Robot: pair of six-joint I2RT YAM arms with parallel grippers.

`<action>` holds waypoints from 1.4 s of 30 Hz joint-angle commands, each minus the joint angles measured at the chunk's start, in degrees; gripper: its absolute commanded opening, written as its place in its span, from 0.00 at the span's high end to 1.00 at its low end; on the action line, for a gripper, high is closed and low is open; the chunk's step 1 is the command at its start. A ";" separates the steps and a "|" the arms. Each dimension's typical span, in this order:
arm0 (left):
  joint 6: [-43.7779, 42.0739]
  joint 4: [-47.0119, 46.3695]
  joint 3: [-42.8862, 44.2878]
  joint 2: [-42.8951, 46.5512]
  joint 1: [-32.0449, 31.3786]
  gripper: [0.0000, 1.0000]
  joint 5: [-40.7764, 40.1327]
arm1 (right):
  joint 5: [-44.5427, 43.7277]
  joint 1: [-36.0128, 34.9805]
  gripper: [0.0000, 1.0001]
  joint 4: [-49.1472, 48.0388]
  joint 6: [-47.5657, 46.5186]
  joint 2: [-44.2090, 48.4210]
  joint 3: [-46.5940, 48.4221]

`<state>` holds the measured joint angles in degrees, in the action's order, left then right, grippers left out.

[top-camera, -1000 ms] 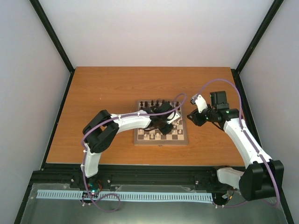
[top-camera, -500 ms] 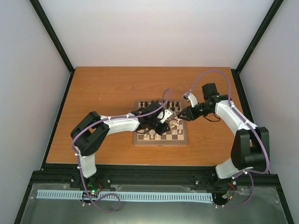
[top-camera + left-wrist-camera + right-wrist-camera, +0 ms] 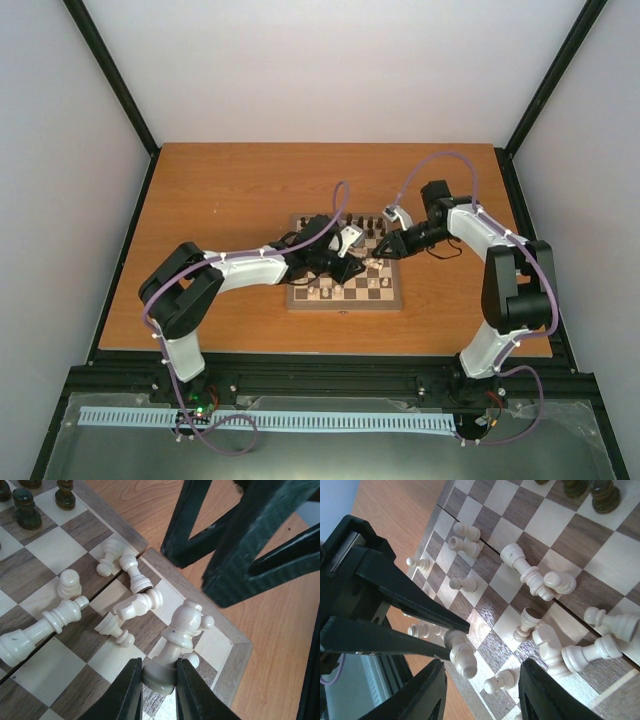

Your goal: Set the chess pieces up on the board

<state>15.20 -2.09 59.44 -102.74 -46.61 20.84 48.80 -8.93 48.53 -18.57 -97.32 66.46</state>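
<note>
jaws of the left gripper (image 3: 159, 680) pinch a cream piece (image 3: 182, 630) by its base, tilted over the board (image 3: 235, 650) corner — low grip, probably so it can stand. right gripper (image 3: 480, 695) hangs spread, empty, above toppled cream pieces (image 3: 535, 582) — likely picking one.

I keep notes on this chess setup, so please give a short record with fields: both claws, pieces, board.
left claw: shut on the base of a cream piece, which leans, near a corner of the board
right claw: open, empty, close to the left claw
fallen cream pieces: several on their sides near that corner
dark pieces: upright on their squares
</note>
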 commanded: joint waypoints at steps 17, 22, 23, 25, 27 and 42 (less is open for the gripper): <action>2.33 -6.09 -2.13 4.14 0.29 0.82 -0.14 | 8.53 -3.18 0.69 1.47 2.05 -3.53 2.25; 2.54 -6.09 -2.28 4.05 0.29 0.82 -1.18 | 9.01 -3.20 0.73 0.72 2.59 -3.04 1.57; 2.62 -6.20 -2.38 4.15 0.29 0.82 -1.56 | 9.11 -3.20 0.73 0.50 2.74 -2.90 1.48; 2.77 -6.53 -2.73 4.46 0.29 0.83 -2.22 | 9.15 -3.18 0.71 0.36 2.90 -2.78 1.34; 2.90 -7.14 -3.00 4.85 0.29 0.83 -2.34 | 8.91 -3.19 0.67 0.25 3.08 -2.81 1.35; 3.59 -8.54 -4.12 5.82 0.29 0.82 -2.67 | 9.87 -3.20 0.75 -0.11 3.01 -3.79 0.78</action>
<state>18.22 -7.73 55.48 -99.13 -46.61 18.02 56.64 -11.79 49.12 -15.35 -100.62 67.66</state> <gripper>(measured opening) 0.182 0.274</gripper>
